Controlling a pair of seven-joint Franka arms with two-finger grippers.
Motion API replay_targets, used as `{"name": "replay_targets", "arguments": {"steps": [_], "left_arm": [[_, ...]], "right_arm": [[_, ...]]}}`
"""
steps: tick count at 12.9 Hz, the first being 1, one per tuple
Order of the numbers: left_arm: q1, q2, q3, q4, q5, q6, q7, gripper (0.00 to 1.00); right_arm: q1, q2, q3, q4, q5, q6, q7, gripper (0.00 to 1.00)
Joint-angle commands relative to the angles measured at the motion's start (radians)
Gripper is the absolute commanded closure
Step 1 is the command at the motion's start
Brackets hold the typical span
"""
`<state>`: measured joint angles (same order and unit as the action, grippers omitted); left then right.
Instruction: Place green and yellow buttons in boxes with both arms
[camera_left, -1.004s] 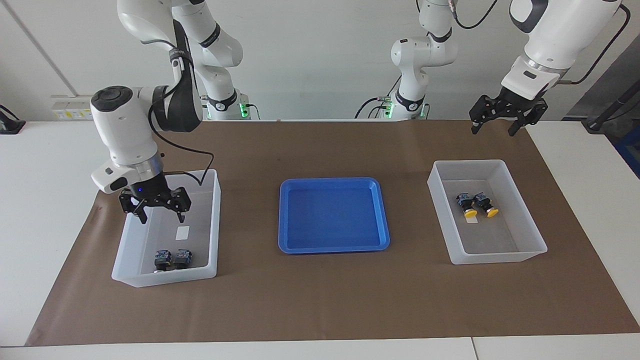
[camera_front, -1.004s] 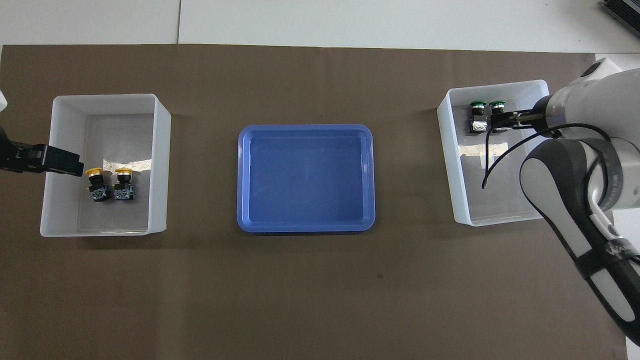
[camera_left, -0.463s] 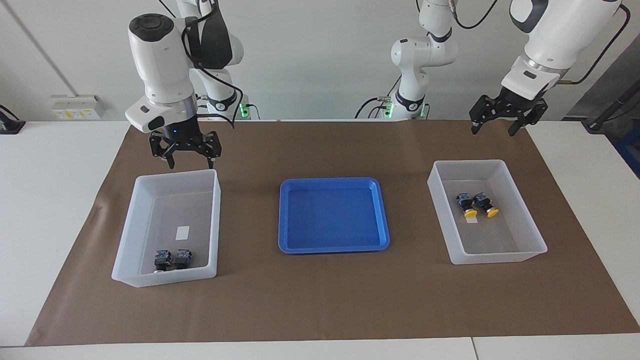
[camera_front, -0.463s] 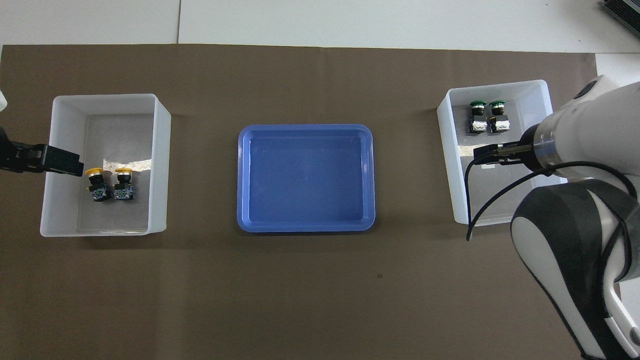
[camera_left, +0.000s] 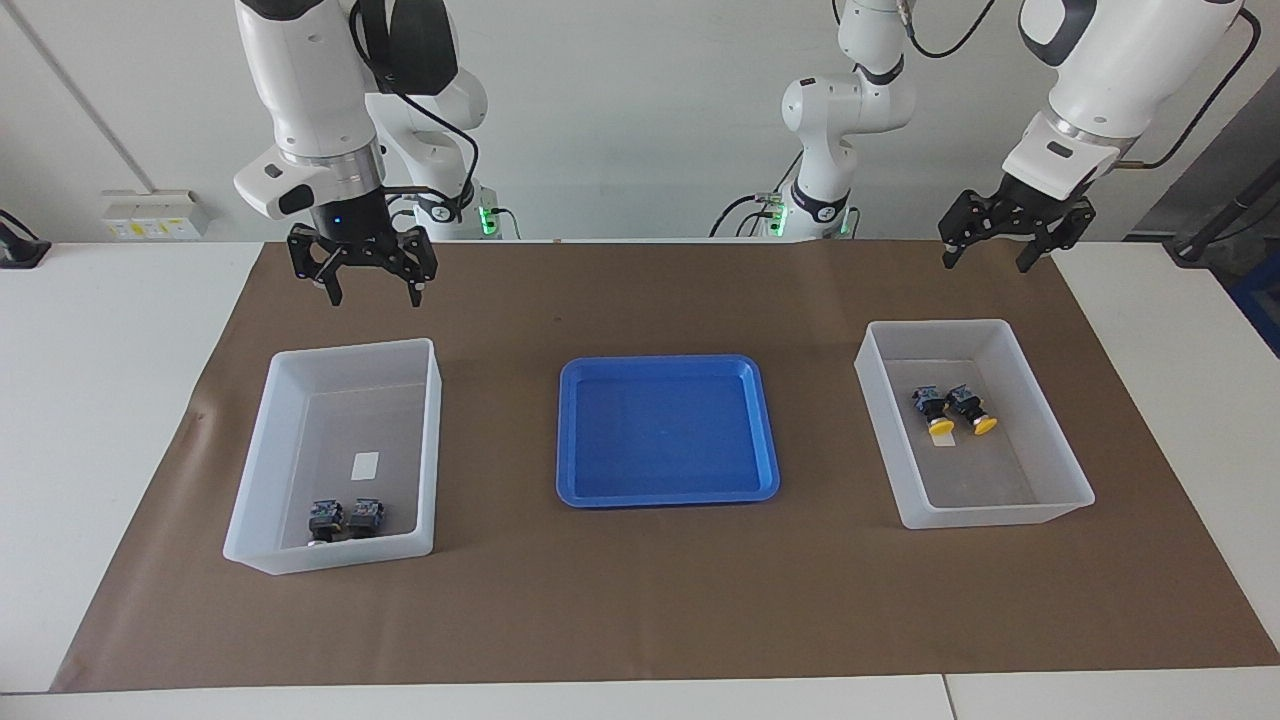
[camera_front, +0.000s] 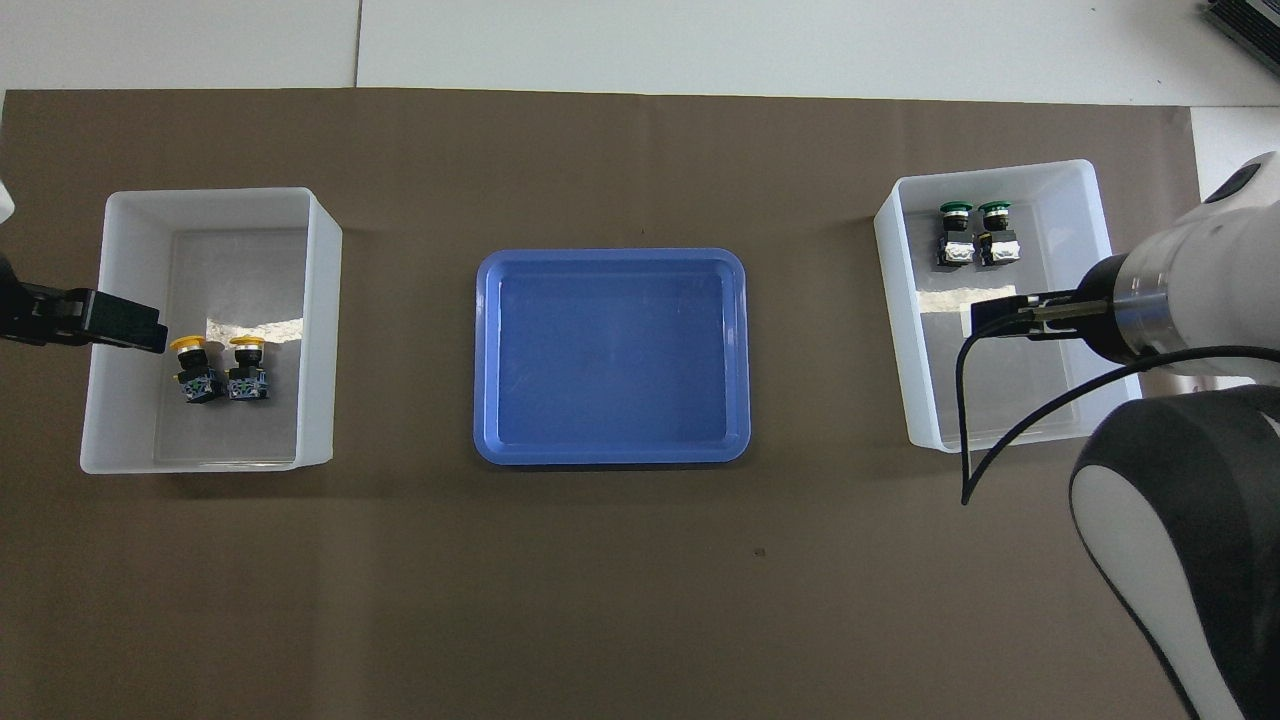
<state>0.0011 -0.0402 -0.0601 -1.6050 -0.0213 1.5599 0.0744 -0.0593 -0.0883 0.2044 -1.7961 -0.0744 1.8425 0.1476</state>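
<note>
Four black-bodied push-button switches boxed: two yellow-capped (camera_left: 953, 409) in translucent white bin (camera_left: 1060, 500), two green-capped (camera_front: 973, 234) in its twin (camera_front: 895, 330), both flanking blue tray (camera_left: 570, 440). Left gripper (camera_left: 1000, 244), right gripper (camera_left: 364, 271) raised, fingers spread, empty. Little risk left: clipping bin walls.

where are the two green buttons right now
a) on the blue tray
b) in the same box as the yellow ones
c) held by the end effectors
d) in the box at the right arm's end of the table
d: the two green buttons lie side by side in the box at the right arm's end, the yellow buttons are in the other box, and the blue tray holds nothing.
</note>
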Motion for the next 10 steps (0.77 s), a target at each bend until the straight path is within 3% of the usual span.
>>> {"name": "replay_targets", "arguments": {"steps": [1, 5, 7, 10], "left_arm": [[0.004, -0.01, 0.002, -0.009, -0.009, -0.011, 0.001, 0.0], [0.003, -0.01, 0.002, -0.009, -0.011, -0.011, 0.001, 0.0], [0.003, -0.01, 0.002, -0.009, -0.009, -0.011, 0.001, 0.0], [0.002, -0.01, 0.002, -0.009, -0.011, -0.011, 0.001, 0.0]], "right_arm": [[-0.014, 0.036, 0.003, 0.076, 0.031, -0.046, -0.008, 0.0], [-0.013, 0.055, -0.014, 0.149, 0.03, -0.141, -0.013, 0.0], [0.068, 0.055, -0.116, 0.153, 0.033, -0.164, -0.014, 0.0], [0.125, 0.055, -0.18, 0.179, 0.033, -0.212, -0.016, 0.0]]}}
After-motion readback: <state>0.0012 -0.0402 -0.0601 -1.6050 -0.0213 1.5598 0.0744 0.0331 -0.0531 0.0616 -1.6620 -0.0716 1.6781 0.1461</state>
